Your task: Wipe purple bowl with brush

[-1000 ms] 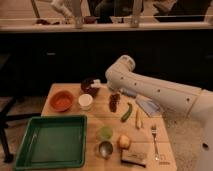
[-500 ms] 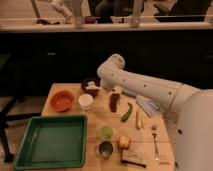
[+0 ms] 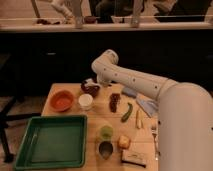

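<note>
Dim room, dark counter at the back, light wooden table (image 3: 100, 117) in front. Taking as landmark the small round dark purple-maroon bowl (image 3: 91, 89), close to the table's far edge.

Seeing the two-finger gripper (image 3: 94, 80) on the white arm (image 3: 132, 79) just behind and above that bowl; whether anything is in it can't be made out. Seeing the slim yellow item (image 3: 138, 120) flat on the wood, well to the bowl's right and nearer the camera, just past the curved green vegetable (image 3: 127, 112).

Failure modes from here:
- Wiping too low: can't make out whether anything is in the gripper. Risk of rubbing the gripper on the rim.
- Shoving the bowl: looks light, near the far edge; a low or sideways touch could slide or tip it. Small white cup (image 3: 85, 101) just in front of the bowl and bright orange bowl (image 3: 62, 100) to its left, both within knock range.
- Straying to the right: crumpled blue cloth (image 3: 129, 92) and dark red lumpy item (image 3: 115, 101) to the bowl's right. Dragging them likely if crossing low.
- Picking: thin handle flat on wood, vegetable right beside. Must open first; easy to miss or pinch both.
</note>
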